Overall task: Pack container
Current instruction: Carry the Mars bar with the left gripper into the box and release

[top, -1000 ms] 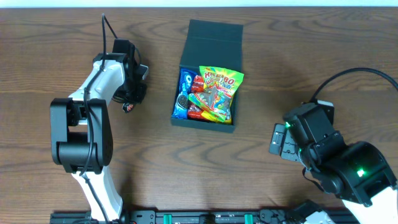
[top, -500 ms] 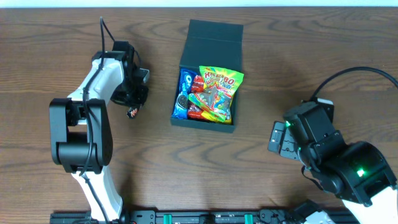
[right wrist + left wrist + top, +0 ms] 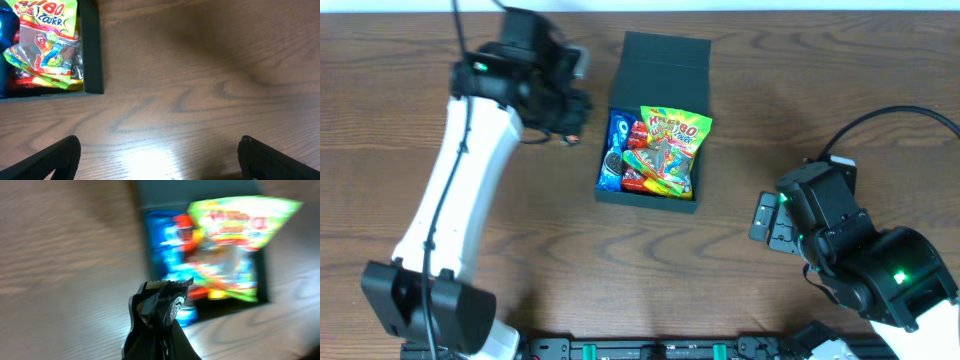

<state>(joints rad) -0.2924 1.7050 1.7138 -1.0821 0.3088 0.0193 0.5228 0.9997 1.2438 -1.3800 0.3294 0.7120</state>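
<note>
Item 1. Container (image 3: 645,198): dark teal square box, standing open on the table (image 3: 740,290), a little toward 12 o'clock from the table's middle in the overhead view. Its lid (image 3: 665,58) is folded back at the box's 12 o'clock side.

Item 2. Contents of the container: a green-and-yellow Haribo bag (image 3: 672,140) lies on top, filling the 3 o'clock half and poking past the rim at 1 o'clock. A blue packet (image 3: 616,135) lies along the 9 o'clock wall. A red packet (image 3: 632,181) shows between the two and partly under the bag.

Item 3. Left gripper (image 3: 570,128): clenched on a small dark packet (image 3: 161,300) with a jagged top edge and a pale mark on its face. The gripper is at 9 to 10 o'clock of the container, well higher than its wall. The wrist view is blurred; it shows the dark packet over the table near the box's blue-packet corner. The packet is lifted clear of the box.

Item 4. Right gripper (image 3: 765,222): released, jaws spread wide, nothing between them. It is at 4 o'clock of the container, well apart from it. In its wrist view both fingers (image 3: 55,157) frame bare wood, with the box corner and the bag at 10 o'clock.

Item 5. Cable (image 3: 880,120): black, arching over the table at 12 o'clock of the right arm.
</note>
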